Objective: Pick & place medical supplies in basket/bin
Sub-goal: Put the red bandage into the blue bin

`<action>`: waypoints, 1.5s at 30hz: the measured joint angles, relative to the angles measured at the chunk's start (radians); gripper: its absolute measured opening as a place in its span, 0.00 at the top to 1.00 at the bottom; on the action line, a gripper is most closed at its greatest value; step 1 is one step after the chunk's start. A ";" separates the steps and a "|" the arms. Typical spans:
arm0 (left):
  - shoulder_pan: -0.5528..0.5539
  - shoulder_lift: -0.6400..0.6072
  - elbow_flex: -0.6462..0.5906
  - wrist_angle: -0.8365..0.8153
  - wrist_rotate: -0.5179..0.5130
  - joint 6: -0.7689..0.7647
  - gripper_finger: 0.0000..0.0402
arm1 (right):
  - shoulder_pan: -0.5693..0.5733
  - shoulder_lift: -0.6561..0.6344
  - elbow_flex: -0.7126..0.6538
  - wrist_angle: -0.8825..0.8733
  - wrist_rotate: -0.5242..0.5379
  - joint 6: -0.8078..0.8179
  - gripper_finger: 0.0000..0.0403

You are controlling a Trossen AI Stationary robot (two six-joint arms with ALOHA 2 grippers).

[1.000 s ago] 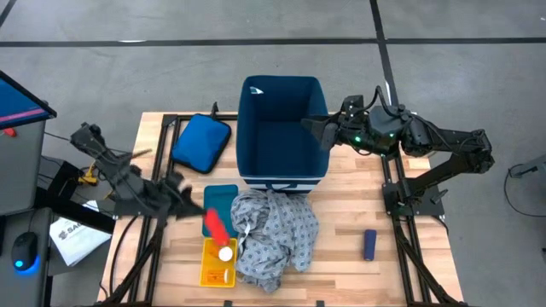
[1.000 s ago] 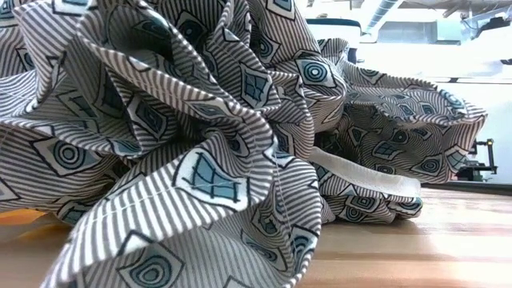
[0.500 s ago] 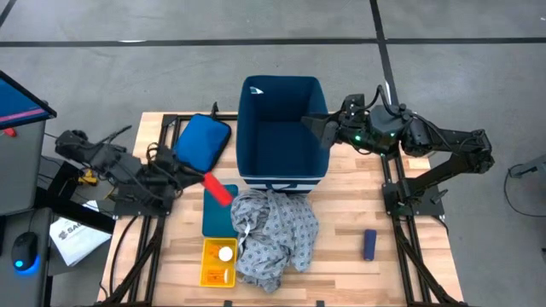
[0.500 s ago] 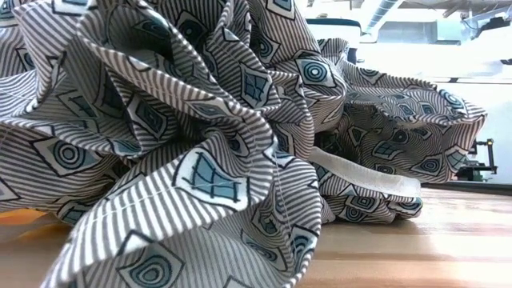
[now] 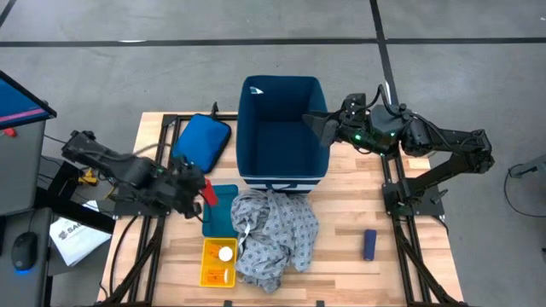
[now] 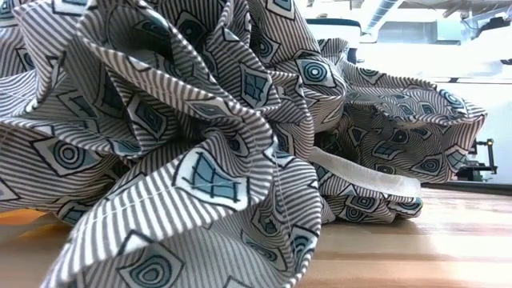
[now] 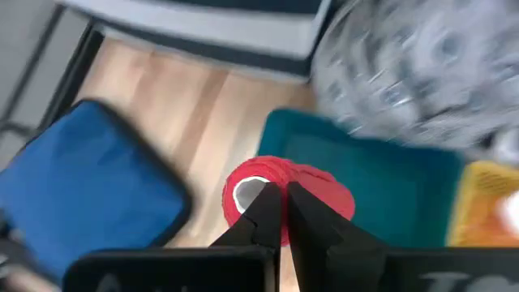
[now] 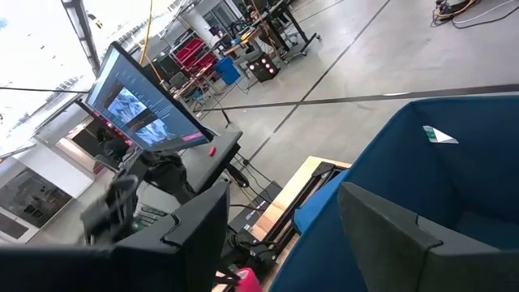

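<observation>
Bin (image 5: 281, 128) is standing at the counter's (image 5: 350, 213) far middle, with the gown (image 5: 273, 230) lying crumpled just in front of it. Right end effector (image 5: 317, 130) is hovering at the bin's right rim, fingers partly open. Left end effector (image 5: 203, 189) is pinching the red cylinder (image 7: 280, 195) above the counter, between the pouch (image 5: 201, 141) and teal tray (image 5: 220, 213). Blue cylinder (image 5: 369, 244) is lying well apart on the right.
</observation>
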 joint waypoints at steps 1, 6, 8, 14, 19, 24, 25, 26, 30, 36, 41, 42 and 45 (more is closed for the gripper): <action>0.000 0.026 0.000 -0.013 -0.005 -0.005 0.99 | 0.000 0.000 0.000 0.000 0.000 0.000 0.43; 0.000 0.108 0.000 -0.022 -0.038 -0.007 0.99 | 0.000 0.000 0.000 0.000 0.000 0.000 0.43; 0.000 0.125 0.000 -0.021 -0.039 -0.007 0.99 | 0.000 0.000 0.000 0.000 0.000 0.000 0.43; 0.000 0.124 -0.022 0.009 -0.044 -0.014 0.98 | 0.000 0.000 0.000 -0.001 0.000 0.000 0.43; 0.002 0.104 -0.083 0.056 -0.006 -0.047 0.98 | 0.001 0.000 0.000 -0.005 0.000 0.000 0.43; 0.002 0.103 -0.110 0.067 0.005 -0.087 0.98 | 0.002 0.000 0.000 -0.005 0.000 0.000 0.43; 0.002 0.103 -0.114 0.068 0.003 -0.087 0.98 | 0.002 0.000 0.000 -0.005 0.000 0.000 0.43; 0.002 0.103 -0.117 0.068 -0.002 -0.087 0.98 | 0.002 0.000 0.000 -0.005 0.000 0.000 0.43; 0.002 0.103 -0.140 0.083 -0.040 -0.089 0.98 | 0.002 0.000 0.000 -0.007 0.000 0.000 0.43; 0.002 0.103 -0.177 0.138 -0.072 -0.093 0.98 | 0.002 0.000 0.000 -0.014 0.000 0.001 0.43; 0.002 0.103 -0.223 0.165 -0.078 -0.119 0.98 | 0.002 0.000 0.000 -0.017 0.000 0.003 0.43; 0.002 0.103 -0.235 0.175 -0.078 -0.119 0.98 | 0.002 0.000 0.000 -0.019 0.000 0.002 0.43; 0.002 0.103 -0.263 0.212 -0.078 -0.120 0.99 | 0.002 0.000 0.000 -0.025 0.005 0.002 0.43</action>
